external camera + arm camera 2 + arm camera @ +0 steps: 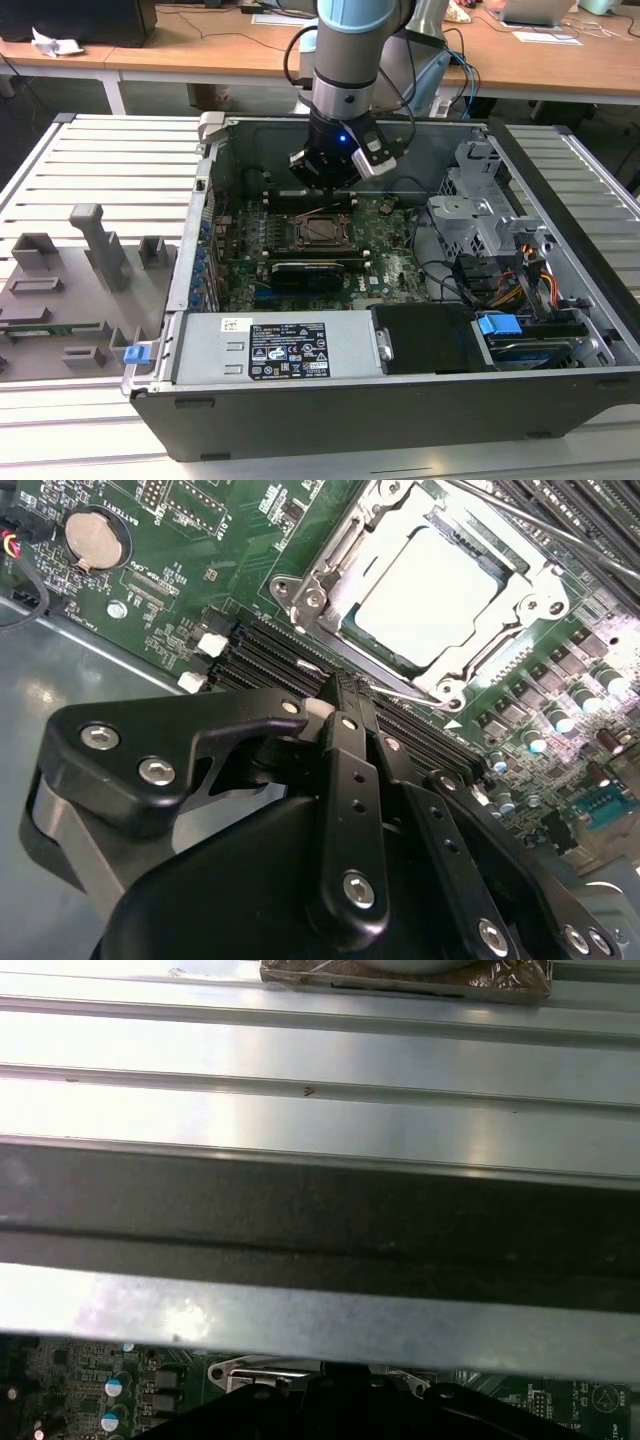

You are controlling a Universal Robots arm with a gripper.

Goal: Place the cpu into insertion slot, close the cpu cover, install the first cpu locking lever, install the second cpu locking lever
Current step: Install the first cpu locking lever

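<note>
Cpu: one silvery square chip (432, 592) is lying flat in the socket, its top showing through the frame's window.
Insertion slot: one socket (322, 231) is sitting near the middle of the green motherboard (395, 262), just below the arm's wrist in the exterior view.
Cpu cover: one metal frame plate (330, 565) is lying down over the cpu – closed, framing it on all sides.
Locking levers: two thin wire rods are showing in the second wrist view – one (405, 692) is running along the socket edge nearest the gripper, one (540, 532) is crossing past the far edge.
Gripper: one black claw (345, 695) is hovering right at the socket's near edge; its two fingers are pressed together, and whether the tips are touching the near lever I cannot tell.
Around the socket: long black memory slots (262, 652) are lying between socket and gripper; a coin cell (96, 538) is sitting well off to one side; a black expansion card (312, 272) is lying just in front of the socket in the exterior view.
Case: one open computer case (190, 260) is lying on its side, a power supply (275, 347) along its front, a metal drive cage (480, 205) on the exterior view's right.
Surface: a slatted metal table (100, 160) is carrying the case and a grey fixture tray (80, 290).
Room: wooden desks (200, 45) are standing behind.
</note>
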